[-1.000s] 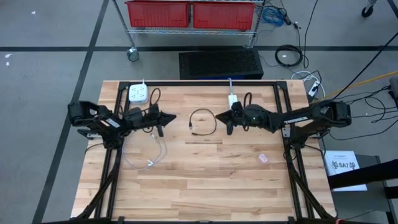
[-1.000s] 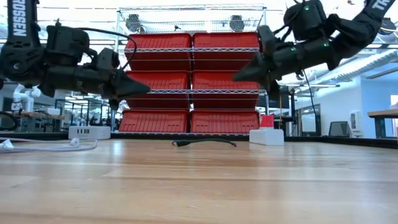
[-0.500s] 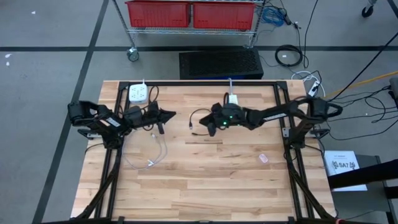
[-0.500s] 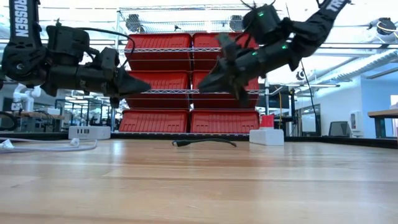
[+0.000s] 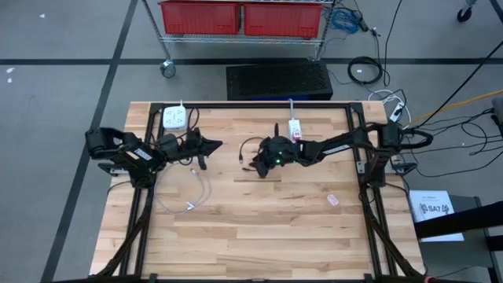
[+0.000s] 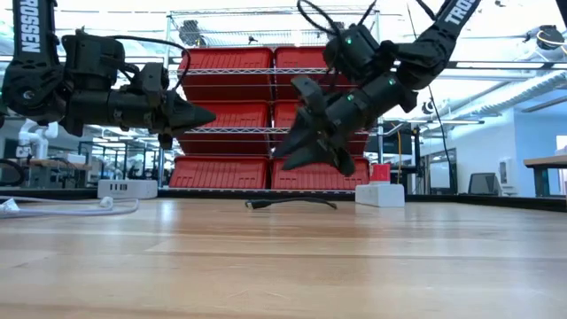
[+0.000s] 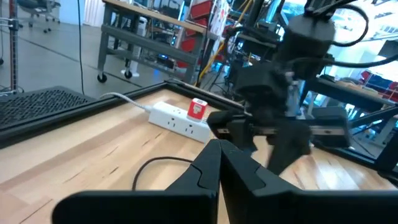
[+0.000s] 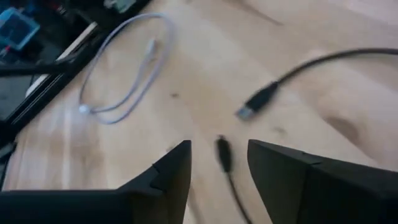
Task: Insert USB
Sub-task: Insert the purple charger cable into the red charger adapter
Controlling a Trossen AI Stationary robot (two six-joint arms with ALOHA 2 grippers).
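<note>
A black USB cable [image 5: 243, 151] lies in a loop on the wooden table; its silver-tipped plug [image 8: 254, 107] and its other end [image 8: 222, 153] rest flat on the wood. My right gripper [image 8: 219, 147] hangs open just above that loop, tipped downward, with one cable end showing between its fingers and nothing touched; it shows above the cable [image 6: 289, 203] in the low view [image 6: 297, 152]. A white power strip [image 5: 295, 127] with a red part lies behind it. My left gripper [image 5: 218, 145] waits shut and level at the left, above the table.
A white charging hub [image 5: 174, 118] sits at the far left corner, and a loose white cable [image 5: 194, 198] lies in front of the left arm. A small pink item [image 5: 333, 200] lies at the right. A black frame rims the table; red bins stand beyond it.
My right gripper has swung toward the table's left edge and down, from beside the power strip to over the black cable loop. It has tipped nose-down on the way and its fingers have opened. The cables lie as before.
</note>
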